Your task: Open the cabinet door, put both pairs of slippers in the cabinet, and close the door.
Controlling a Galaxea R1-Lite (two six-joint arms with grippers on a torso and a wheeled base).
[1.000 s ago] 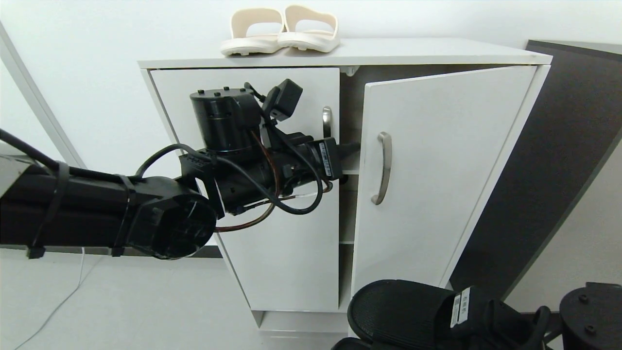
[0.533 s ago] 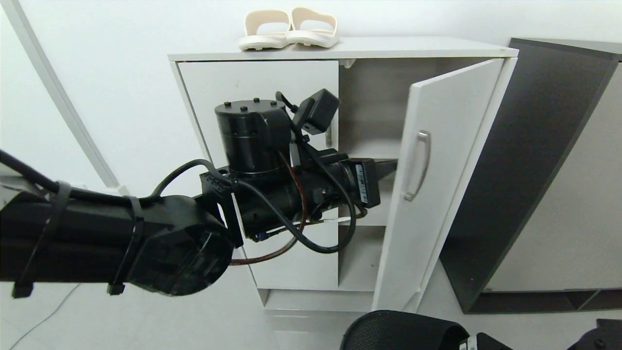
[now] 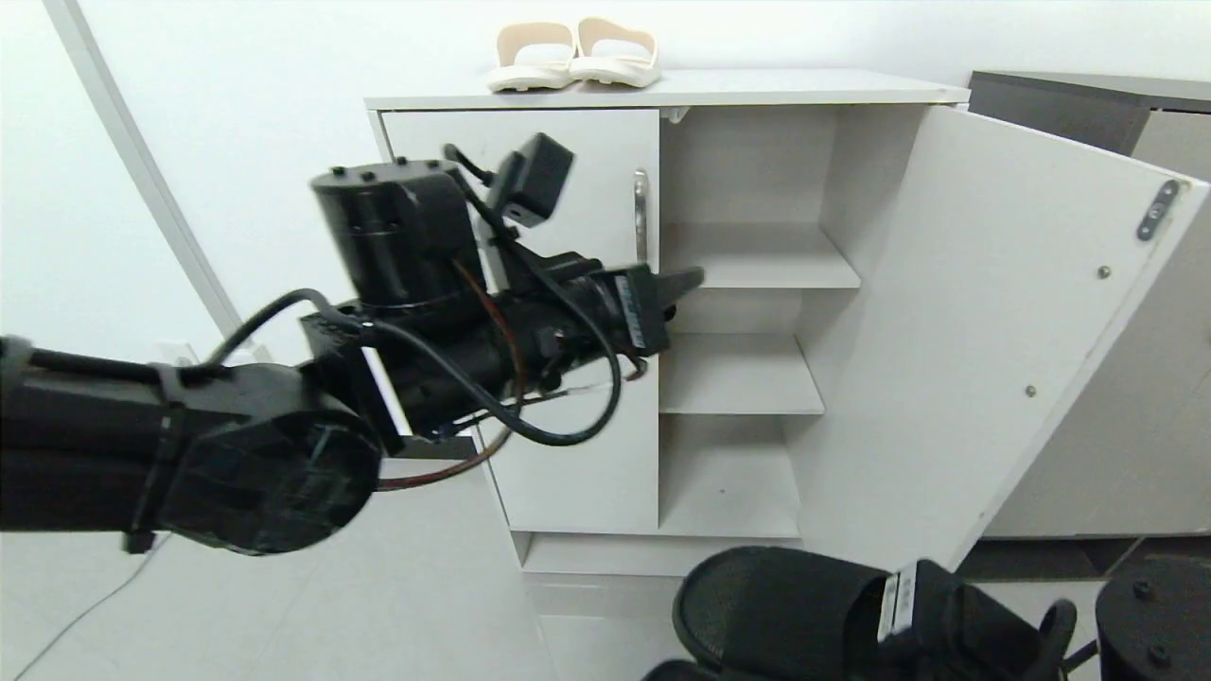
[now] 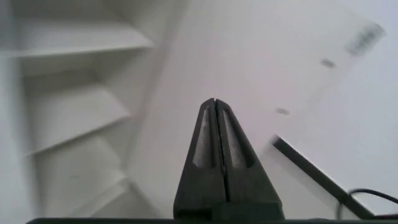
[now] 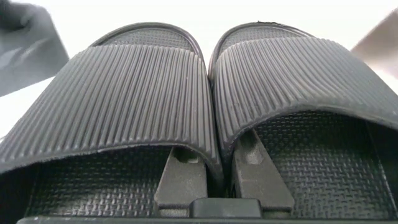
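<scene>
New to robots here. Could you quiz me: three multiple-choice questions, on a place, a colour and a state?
1. The cream slippers lie: A on top of the cabinet; B inside it; C on the floor.
2. The held slippers in the right arm's fingers are: A cream; B black; C red.
3. The right door is: A shut; B wide open; C removed.
Answers: 1 A, they sit on its top; 2 B, the ribbed straps are black; 3 B, the shelves stand exposed.
</scene>
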